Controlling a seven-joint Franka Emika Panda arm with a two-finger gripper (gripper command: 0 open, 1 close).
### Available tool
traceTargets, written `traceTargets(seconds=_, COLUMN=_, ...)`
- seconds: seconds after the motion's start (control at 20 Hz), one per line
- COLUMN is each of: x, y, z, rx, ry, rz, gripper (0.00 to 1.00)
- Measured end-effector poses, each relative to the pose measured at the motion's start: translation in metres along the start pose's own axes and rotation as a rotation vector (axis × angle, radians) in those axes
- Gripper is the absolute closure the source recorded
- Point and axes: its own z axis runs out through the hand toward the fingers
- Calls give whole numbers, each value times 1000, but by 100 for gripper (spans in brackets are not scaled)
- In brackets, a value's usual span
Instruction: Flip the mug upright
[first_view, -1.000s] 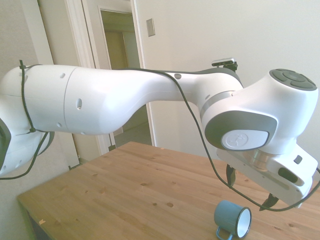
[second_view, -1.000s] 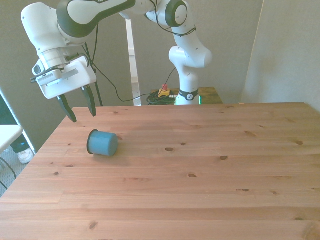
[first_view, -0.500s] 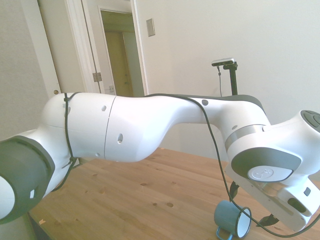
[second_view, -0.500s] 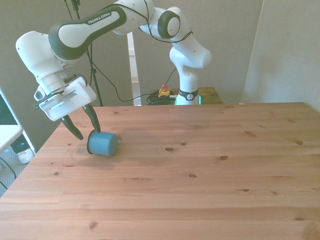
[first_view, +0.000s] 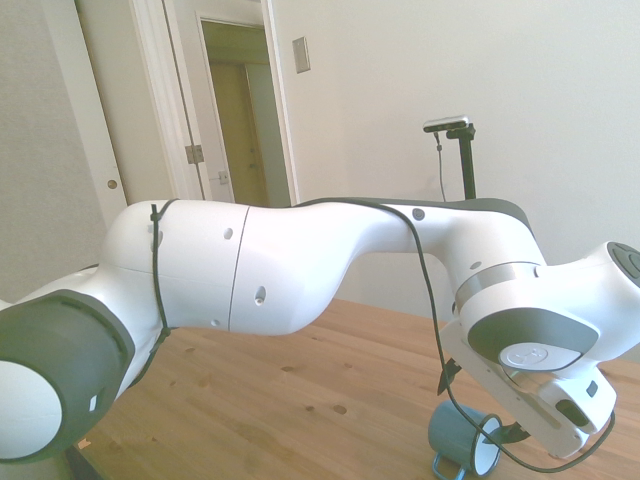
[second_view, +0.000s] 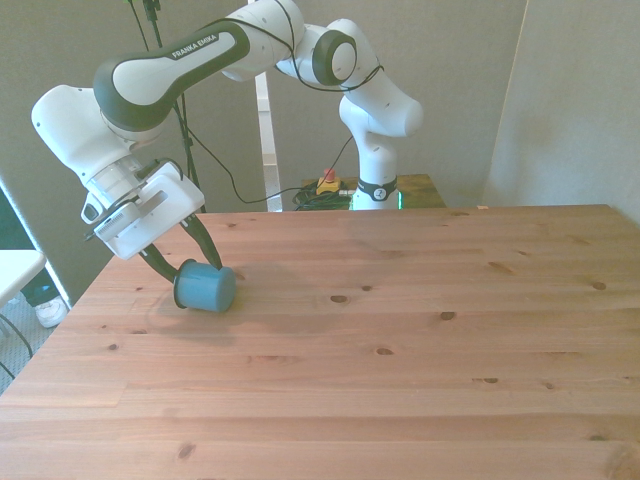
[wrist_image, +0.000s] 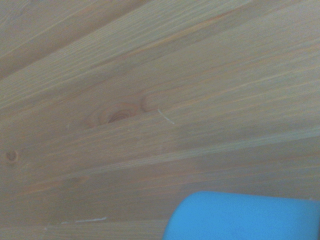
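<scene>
Now the mug (second_view: 205, 288) lies on its side on the table (second_view: 400, 360), toward the front view's left and nearer the far edge than the near one, its closed base turned toward the front camera. From the side view the mug (first_view: 463, 441) shows its white inside and thin dark rim, and its blue loop handle (first_view: 443, 466) rests low against the wood, under the body. The gripper (second_view: 184, 259) is tilted and down at the mug, its fingers spread open and set one to each side of the far part of the cup: one dark fingertip (second_view: 213, 254) sits at the mug's side toward the front view's right, the other (second_view: 155, 265) at the side toward the front view's left. Whether either tip actually touches the enamel cannot be told (the gap, if any, is too fine to see). In the side view the gripper (first_view: 478, 408) sits just above and to the right of the mug, and a black cable (first_view: 520, 462) loops down in front of the cup's mouth. Close up, the wrist view shows blurred wood grain with a knot (wrist_image: 119, 114) and a rounded blue edge of the mug (wrist_image: 245, 216).
</scene>
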Motion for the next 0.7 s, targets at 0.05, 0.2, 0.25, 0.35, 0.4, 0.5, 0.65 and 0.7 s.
traceTargets(seconds=0.05, x=0, y=0, z=2, rx=6, ry=-7, rz=1, gripper=0)
traceTargets(seconds=0.2, x=2, y=0, z=11, rx=17, ry=-35, rz=4, gripper=0)
traceTargets(seconds=0.25, x=2, y=1, z=14, rx=21, ry=-43, rz=5, gripper=0)
traceTargets(seconds=0.35, x=1, y=0, z=18, rx=23, ry=-62, rz=3, gripper=0)
traceTargets(seconds=0.4, x=0, y=-2, z=20, rx=25, ry=-68, rz=1, gripper=0)
traceTargets(seconds=0.5, x=-2, y=-4, z=22, rx=31, ry=-87, rz=-2, gripper=0)
traceTargets(seconds=0.65, x=-8, y=-9, z=21, rx=44, ry=-114, rz=-8, gripper=0)
traceTargets(seconds=0.7, x=-9, y=-10, z=20, rx=46, ry=-122, rz=-9, gripper=0)
